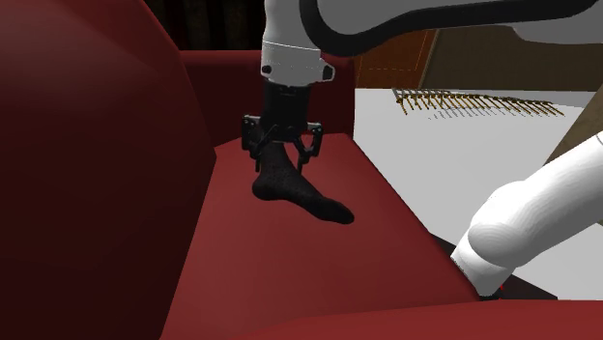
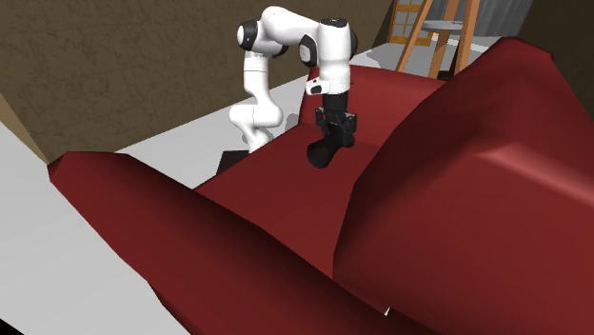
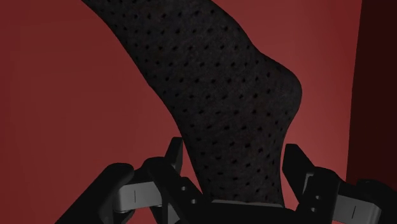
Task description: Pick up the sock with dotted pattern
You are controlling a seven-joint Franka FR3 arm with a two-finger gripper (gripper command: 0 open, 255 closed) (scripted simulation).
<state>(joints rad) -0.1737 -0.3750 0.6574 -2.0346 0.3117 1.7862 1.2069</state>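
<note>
The tool [image 1: 282,153] points straight down over the seat of a dark red sofa [image 1: 290,275], and its two fingers [image 3: 173,156] are open around the upper, cuff end of the sock [image 1: 301,196], one on each side. The sock is black with small dots all over it, which show plainly in the wrist view, where the sock [image 3: 222,95] runs away from the tool [image 3: 233,153] with its heel bulging to one side. In the shoulder view the leg of the sock is directly below the tool, and the foot bends off towards the right and nearer side, low against the red cushion. I cannot tell whether the toe touches the seat or hangs just clear of it. The sofa's tall backrest [image 1: 77,145] fills the left of that view. The white arm [image 1: 527,217] comes in from the lower right and arches over to the tool. In the second exterior view the tool [image 2: 334,129] and the sock [image 2: 321,151] sit at the far end of the seat. There the backrest rises on the right, and a pale floor [image 2: 162,143] and a brownish wall [image 2: 124,57] lie beyond on the left.
</note>
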